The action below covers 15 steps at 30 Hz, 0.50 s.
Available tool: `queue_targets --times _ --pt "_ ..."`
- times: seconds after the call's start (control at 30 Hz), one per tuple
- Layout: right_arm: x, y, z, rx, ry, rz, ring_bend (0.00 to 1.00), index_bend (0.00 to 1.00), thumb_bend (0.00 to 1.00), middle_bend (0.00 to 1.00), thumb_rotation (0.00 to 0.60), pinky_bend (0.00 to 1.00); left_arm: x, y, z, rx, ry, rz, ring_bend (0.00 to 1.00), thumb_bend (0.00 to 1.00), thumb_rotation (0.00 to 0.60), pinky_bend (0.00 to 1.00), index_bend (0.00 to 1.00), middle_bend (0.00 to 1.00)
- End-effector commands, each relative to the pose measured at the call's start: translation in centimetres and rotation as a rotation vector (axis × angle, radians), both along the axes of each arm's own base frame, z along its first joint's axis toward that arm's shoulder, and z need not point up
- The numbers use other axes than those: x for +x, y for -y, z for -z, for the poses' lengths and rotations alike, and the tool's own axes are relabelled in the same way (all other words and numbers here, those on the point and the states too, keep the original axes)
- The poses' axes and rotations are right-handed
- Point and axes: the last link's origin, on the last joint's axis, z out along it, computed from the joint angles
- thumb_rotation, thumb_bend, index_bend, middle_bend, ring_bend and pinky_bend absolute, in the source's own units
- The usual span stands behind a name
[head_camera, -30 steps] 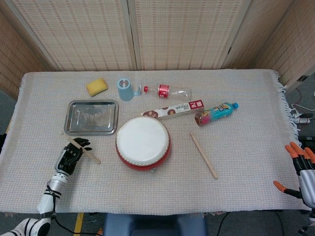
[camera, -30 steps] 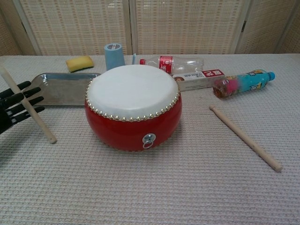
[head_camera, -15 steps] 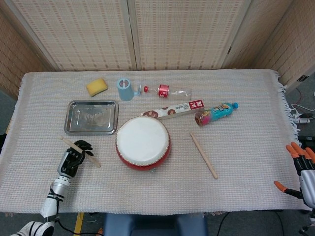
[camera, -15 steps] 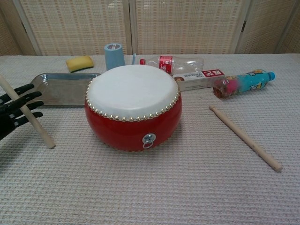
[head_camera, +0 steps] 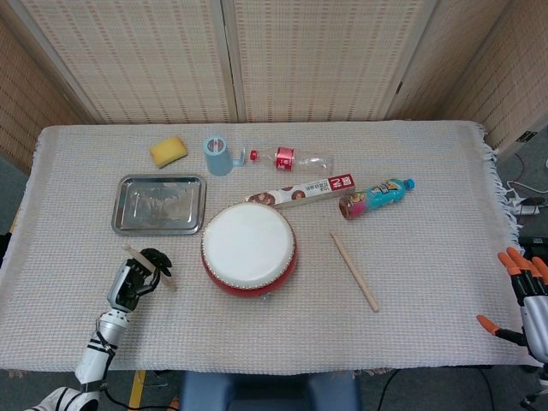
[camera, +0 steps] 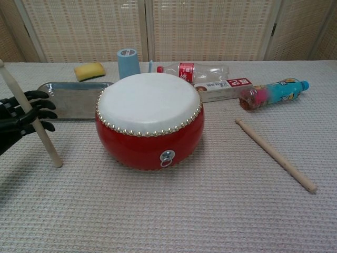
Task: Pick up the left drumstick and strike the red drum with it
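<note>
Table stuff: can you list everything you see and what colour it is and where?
drum: 1, red with white top, middle
left drumstick: 1, wooden, held left of drum
right drumstick: 1, wooden, lying right of drum
tray: 1, silver, behind left hand
sponge: 1, yellow, back left
cup: 1, light blue, back
clear bottle: 1, red label, lying back
box: 1, long, behind drum
colourful bottle: 1, blue-pink, right
left hand: black, grips stick
right hand: orange-tipped, right edge

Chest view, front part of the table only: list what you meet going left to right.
left hand holding the left drumstick → red drum → second drumstick lying on the cloth.
</note>
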Motion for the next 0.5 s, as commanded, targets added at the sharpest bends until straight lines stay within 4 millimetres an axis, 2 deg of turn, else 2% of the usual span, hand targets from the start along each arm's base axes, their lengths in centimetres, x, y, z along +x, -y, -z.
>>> queue_targets --times 0.03,0.5 --pt "0.0 0.0 0.0 0.000 0.000 0.001 0.00 0.00 0.00 0.00 0.600 0.00 0.3 0.3 0.6 -0.014 -0.015 0.014 0.44 0.54 0.600 0.51 0.47 0.48" --pt "-0.1 -0.1 0.0 -0.002 0.002 0.009 0.00 0.00 0.00 0.00 0.600 0.00 0.5 1.0 2.6 -0.052 -0.059 0.022 0.44 0.54 0.600 0.52 0.50 0.49"
